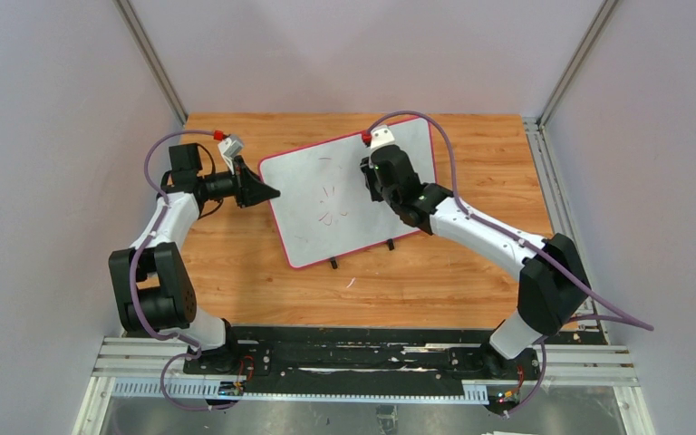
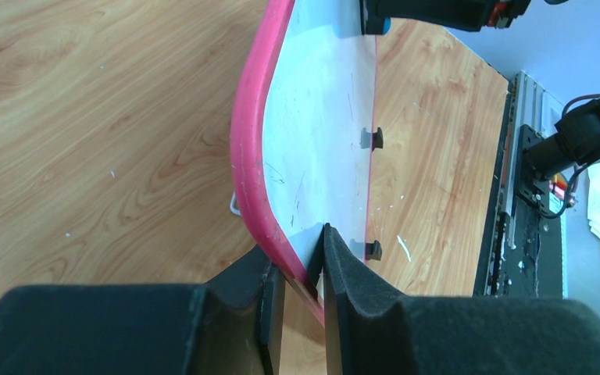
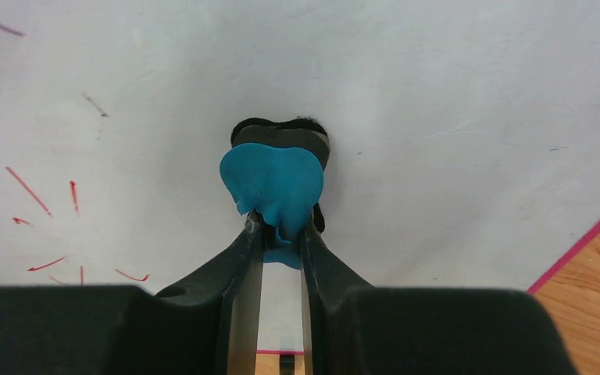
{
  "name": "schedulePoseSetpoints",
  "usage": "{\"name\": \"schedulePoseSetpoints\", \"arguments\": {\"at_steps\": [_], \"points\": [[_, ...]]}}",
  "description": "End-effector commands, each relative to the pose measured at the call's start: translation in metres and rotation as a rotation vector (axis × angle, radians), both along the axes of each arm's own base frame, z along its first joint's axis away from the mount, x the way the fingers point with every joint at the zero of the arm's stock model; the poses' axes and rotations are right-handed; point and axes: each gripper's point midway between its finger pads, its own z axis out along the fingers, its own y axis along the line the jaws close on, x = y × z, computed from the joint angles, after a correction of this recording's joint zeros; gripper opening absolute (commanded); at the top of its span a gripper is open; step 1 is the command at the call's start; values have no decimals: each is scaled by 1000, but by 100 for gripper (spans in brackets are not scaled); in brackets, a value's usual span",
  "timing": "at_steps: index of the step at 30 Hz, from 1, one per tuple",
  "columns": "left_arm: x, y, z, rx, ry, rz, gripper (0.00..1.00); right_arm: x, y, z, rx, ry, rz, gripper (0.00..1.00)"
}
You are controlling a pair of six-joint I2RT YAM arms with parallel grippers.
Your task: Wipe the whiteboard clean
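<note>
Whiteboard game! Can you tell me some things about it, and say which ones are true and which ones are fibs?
1. The left gripper pinches the pink rim of the whiteboard. True.
2. The right gripper holds a yellow sponge. False: it holds a blue eraser.
3. The whiteboard is wiped clean. False: red marks show on it.
4. The table under it is wooden. True.

Robotics lab test cell, plain pale wall panels [image 1: 45,136] in aluminium frame posts [image 1: 149,59], wood-grain worktop [image 1: 417,281], left arm [image 1: 165,227] and right arm [image 1: 480,231] bolted to a black base rail [image 1: 353,355], purple cables [image 1: 147,168] looped along them
</note>
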Motion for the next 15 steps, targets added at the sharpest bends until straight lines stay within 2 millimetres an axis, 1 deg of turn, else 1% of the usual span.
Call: {"name": "schedulePoseSetpoints", "arguments": {"at_steps": [1, 6, 10, 15], "points": [[12, 12, -14, 126, -84, 55, 0, 11, -16, 8, -21, -39, -47, 1], [11, 12, -14, 128, -83, 55, 0, 6, 18, 3, 20, -11, 27, 1], [11, 12, -13, 128, -84, 55, 0, -7, 56, 1, 14, -7, 99, 1], [11, 12, -12, 128, -86, 55, 0, -29, 106, 1, 11, -5, 197, 1]]}}
